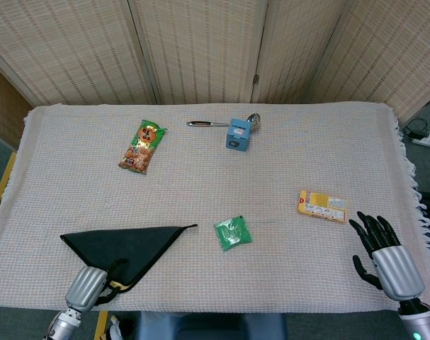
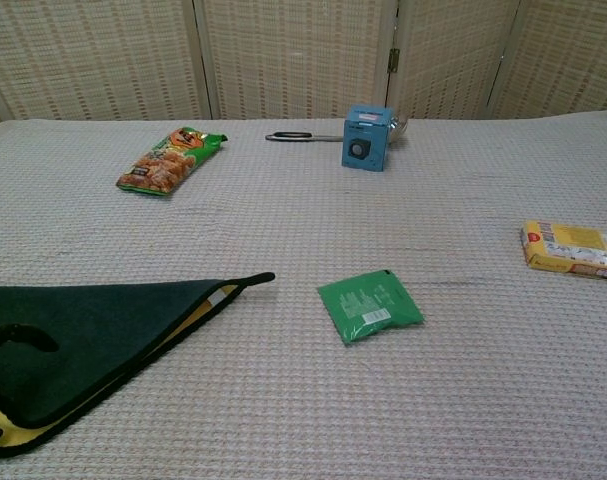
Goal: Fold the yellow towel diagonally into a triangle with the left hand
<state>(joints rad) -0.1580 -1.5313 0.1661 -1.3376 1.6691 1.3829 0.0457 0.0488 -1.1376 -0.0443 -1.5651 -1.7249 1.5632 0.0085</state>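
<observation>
The towel (image 1: 126,244) lies folded into a triangle at the table's front left, dark side up, with a thin yellow strip (image 2: 8,432) showing along its near edge. Its looped tip (image 2: 251,280) points right. My left hand (image 1: 87,285) sits at the triangle's near corner by the table's front edge. One dark finger (image 2: 18,338) stretches out over the cloth, and the cloth lies flat. My right hand (image 1: 380,249) hovers at the front right with fingers spread and nothing in it; it does not show in the chest view.
A green packet (image 1: 233,232) lies just right of the towel's tip. A yellow box (image 1: 322,205) sits near my right hand. Further back are a snack bag (image 1: 142,146), a blue cube (image 1: 237,134) and a spoon (image 1: 211,124). A woven screen stands behind.
</observation>
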